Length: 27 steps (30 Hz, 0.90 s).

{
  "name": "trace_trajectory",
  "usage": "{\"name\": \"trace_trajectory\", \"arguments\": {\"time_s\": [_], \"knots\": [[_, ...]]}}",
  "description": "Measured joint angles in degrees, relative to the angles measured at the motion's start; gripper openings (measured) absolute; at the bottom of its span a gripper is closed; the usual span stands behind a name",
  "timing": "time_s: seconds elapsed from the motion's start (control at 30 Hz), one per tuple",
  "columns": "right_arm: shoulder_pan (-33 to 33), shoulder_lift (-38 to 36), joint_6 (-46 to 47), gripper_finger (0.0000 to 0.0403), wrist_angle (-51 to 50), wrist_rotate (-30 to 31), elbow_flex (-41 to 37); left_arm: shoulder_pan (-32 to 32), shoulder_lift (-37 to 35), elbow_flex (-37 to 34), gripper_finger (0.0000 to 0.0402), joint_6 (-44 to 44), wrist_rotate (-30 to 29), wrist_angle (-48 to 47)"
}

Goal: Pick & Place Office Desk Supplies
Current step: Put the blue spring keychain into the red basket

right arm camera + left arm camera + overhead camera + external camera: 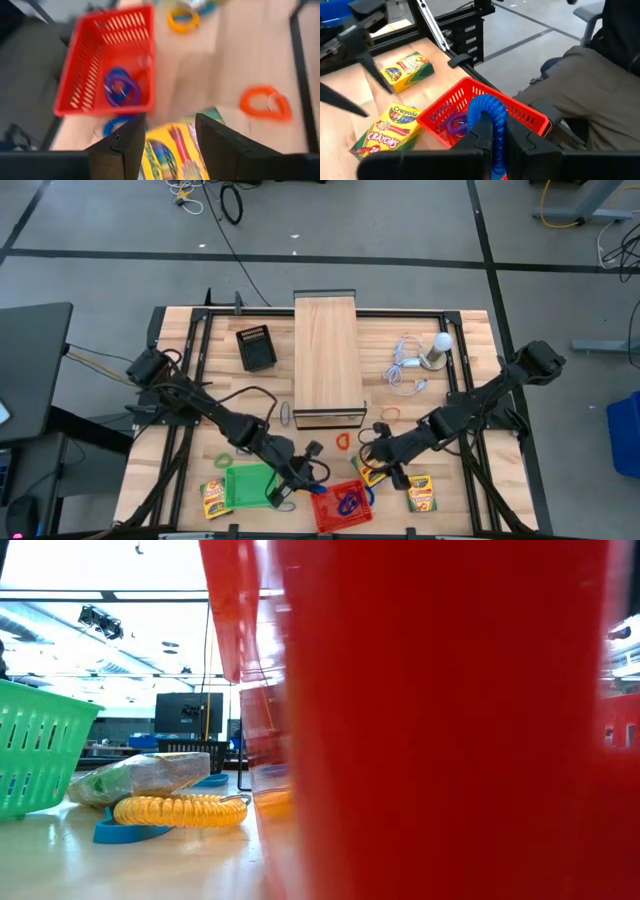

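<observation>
My left gripper (495,145) is shut on a blue coiled loop (487,112) at the left rim of the red basket (520,112). A purple loop (120,87) lies in that basket. My right gripper (170,145) hovers open over a yellow crayon box (170,152), both fingers well above it, not touching it. That box (372,472) lies flat on the table just right of the red basket (343,505). Two more crayon boxes (422,493) (213,498) lie flat near the front edge. My left gripper pinches the blue coiled loop between its two fingers at the loop's lower part (493,131). The fingers come from the table's left, slanting down. The loop arches up past the fingertips, lifted clear, by the red basket's rim.
A green basket (250,487) stands left of the red one. Orange loops (343,441) (390,413) and a green loop (224,458) lie loose on the table. The long wooden box (327,360) is in the middle, the white bulb (440,345) at the far right. A seated person (580,80) is beyond the near edge.
</observation>
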Motion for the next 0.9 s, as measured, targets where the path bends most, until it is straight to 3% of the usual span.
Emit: {"name": "trace_trajectory", "arguments": {"time_s": [0.23, 0.53, 0.9], "knots": [[0.12, 0.02, 0.49, 0.0178, -8.95, 0.60, 4.67, 0.17, 4.23, 2.88, 0.0019, 0.26, 1.41, -1.63], [0.07, 0.02, 0.75, 0.0178, -17.25, 1.58, 8.38, 1.56, 12.05, 13.18, 0.0019, 1.92, 1.44, -16.06], [0.09, 0.02, 2.30, 0.0178, -19.54, 1.54, 8.51, 2.71, 13.40, 14.25, 0.0019, 2.10, 4.55, -17.51]]}}
